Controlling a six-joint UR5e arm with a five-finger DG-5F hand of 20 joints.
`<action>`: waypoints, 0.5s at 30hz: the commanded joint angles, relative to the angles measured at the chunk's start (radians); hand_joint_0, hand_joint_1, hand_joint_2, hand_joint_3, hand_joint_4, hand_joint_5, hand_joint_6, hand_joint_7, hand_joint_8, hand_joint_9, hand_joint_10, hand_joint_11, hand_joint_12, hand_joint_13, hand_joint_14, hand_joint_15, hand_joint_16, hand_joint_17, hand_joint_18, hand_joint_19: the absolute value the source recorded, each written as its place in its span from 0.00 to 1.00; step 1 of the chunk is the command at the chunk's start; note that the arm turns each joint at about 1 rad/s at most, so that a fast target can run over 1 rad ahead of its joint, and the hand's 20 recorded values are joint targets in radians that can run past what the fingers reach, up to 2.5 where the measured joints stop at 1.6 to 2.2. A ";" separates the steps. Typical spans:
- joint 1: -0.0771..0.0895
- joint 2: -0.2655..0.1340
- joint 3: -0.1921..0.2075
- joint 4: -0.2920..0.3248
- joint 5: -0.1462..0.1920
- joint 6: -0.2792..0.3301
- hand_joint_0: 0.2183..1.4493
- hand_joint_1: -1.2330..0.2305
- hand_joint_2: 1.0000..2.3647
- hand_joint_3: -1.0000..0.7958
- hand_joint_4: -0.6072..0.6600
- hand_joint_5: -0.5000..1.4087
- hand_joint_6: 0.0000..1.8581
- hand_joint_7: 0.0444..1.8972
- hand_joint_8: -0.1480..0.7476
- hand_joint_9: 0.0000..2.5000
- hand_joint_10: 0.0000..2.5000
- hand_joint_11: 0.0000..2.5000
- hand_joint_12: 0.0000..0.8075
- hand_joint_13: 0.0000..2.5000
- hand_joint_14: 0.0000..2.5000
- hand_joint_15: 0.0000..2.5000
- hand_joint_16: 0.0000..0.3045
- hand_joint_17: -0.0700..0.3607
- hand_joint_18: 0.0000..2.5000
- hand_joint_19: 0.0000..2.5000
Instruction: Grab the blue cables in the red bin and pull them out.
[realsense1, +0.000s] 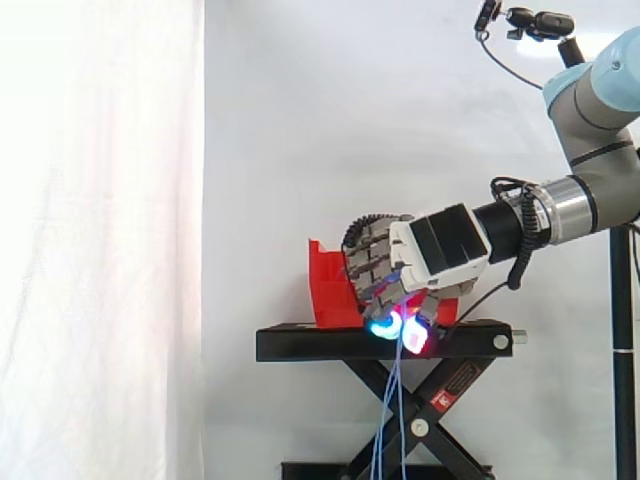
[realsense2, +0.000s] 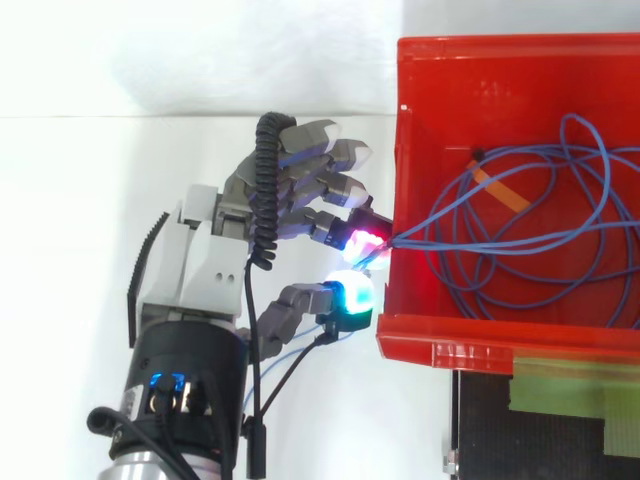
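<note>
The red bin (realsense2: 440, 345) stands on a black stand (realsense1: 300, 343). Blue cables (realsense2: 530, 245) lie coiled inside it, and a few strands run taut over its left wall to the hand (realsense2: 215, 255). The hand is just outside that wall, with its fingers curled and its glowing magenta and cyan fingertips (realsense2: 352, 293) pinched on the strands. In the side view the hand (realsense1: 440, 250) is at the bin's (realsense1: 330, 290) near side. Below its fingertips, cable ends (realsense1: 390, 420) hang down past the stand's top.
An orange tape strip (realsense2: 497, 188) marks one cable inside the bin. Green tape (realsense2: 560, 385) sits on the black stand below the bin. The stand is a scissor lift (realsense1: 420, 420). A pole (realsense1: 622, 350) rises at the right, and a small camera (realsense1: 525, 22) is mounted overhead.
</note>
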 joint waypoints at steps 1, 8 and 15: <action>0.001 0.000 -0.001 -0.009 -0.001 0.000 0.47 0.24 0.00 0.00 0.56 0.64 0.40 0.30 0.47 0.35 0.01 0.37 0.46 0.30 0.01 0.22 0.17 0.43 0.22 0.19; 0.006 0.000 0.000 -0.015 0.002 0.000 0.49 0.26 0.00 0.00 0.55 0.64 0.46 0.29 0.47 0.36 0.01 0.38 0.46 0.31 0.01 0.22 0.16 0.42 0.22 0.19; 0.015 0.000 0.000 -0.021 0.004 0.000 0.55 0.27 0.00 0.00 0.53 0.63 0.55 0.27 0.46 0.36 0.01 0.37 0.44 0.31 0.01 0.22 0.16 0.42 0.22 0.19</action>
